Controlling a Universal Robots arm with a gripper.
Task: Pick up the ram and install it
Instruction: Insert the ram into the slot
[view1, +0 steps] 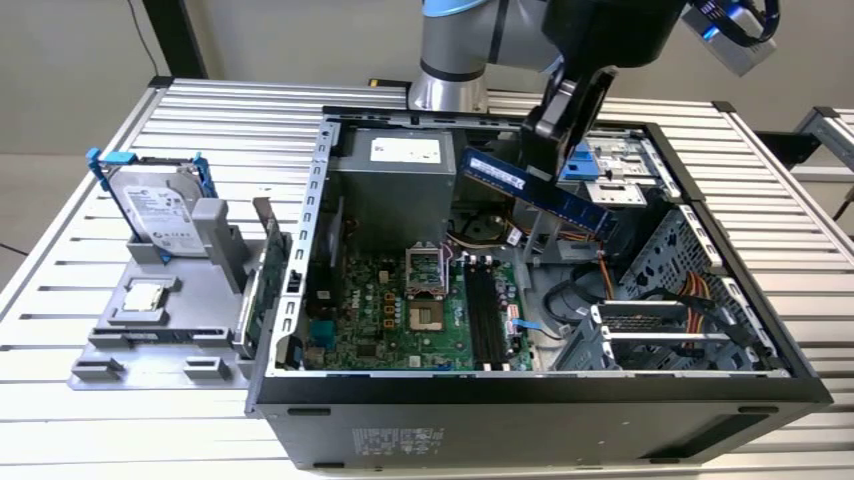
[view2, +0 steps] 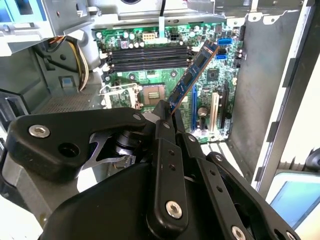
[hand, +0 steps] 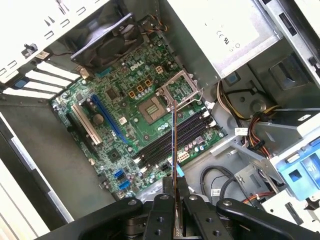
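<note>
Ram (view1: 537, 190) was in the air above the open computer case (view1: 318, 250), well clear of the green motherboard (view1: 387, 300) on its floor. The gripper (view1: 538, 160) had its black fingers closed on the two flat faces of the ram and held it firmly. In the exterior view the stick hung tilted, with its lower end toward the exterior view's right. The dark memory slots (view1: 487, 315) lay below it, and the ram was apart from them. In the first wrist view the stick appeared edge-on over these slots. A hard drive (view1: 158, 208) stood upright in a grey holder (view1: 147, 335) on the table (view1: 200, 110), beside the case.
</note>
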